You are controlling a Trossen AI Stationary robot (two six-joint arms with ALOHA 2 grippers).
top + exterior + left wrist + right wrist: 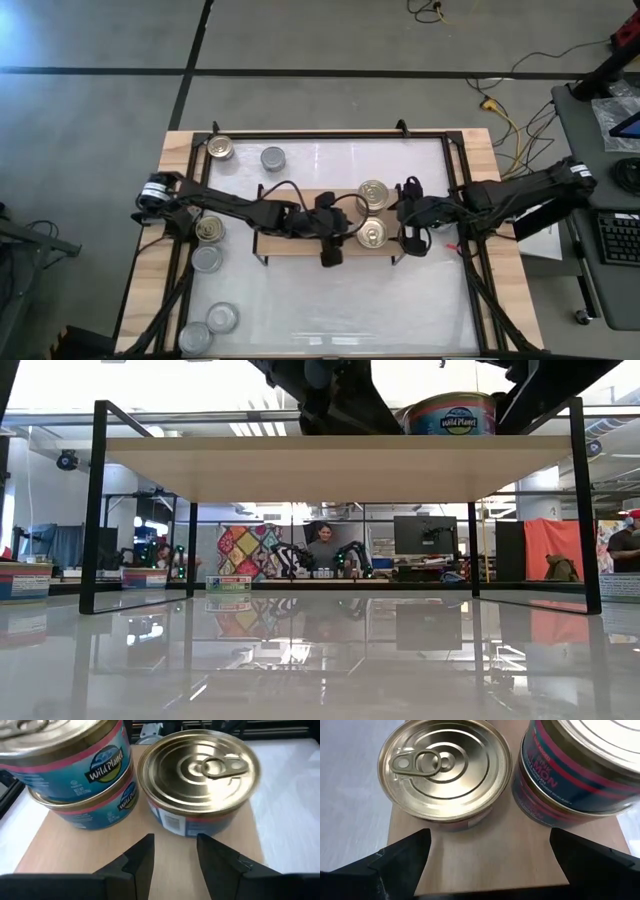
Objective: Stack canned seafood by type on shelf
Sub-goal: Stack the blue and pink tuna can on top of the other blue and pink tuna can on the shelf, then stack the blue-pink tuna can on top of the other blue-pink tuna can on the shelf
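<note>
The light-wood shelf (290,248) stands mid-table on black legs. On its right end, a stack of two blue-labelled tins (373,193) sits on the far side. A single gold-topped tin (373,236) sits on the near side. My left gripper (347,236) is open just left of the single tin (200,775), with the stack (75,770) beside it. My right gripper (398,232) is open wide just right of the same tin (445,770), beside the stack (580,775). Neither gripper touches a tin. The low view shows one labelled tin (450,412) on the shelf top (300,465).
Loose tins stand on the white tabletop to the left: a gold one (221,149) and a silver one (272,158) at the far left, another gold one (209,229), and three silver ones (206,259) (222,318) (195,337) toward the near left corner. The shelf's left half is bare wood.
</note>
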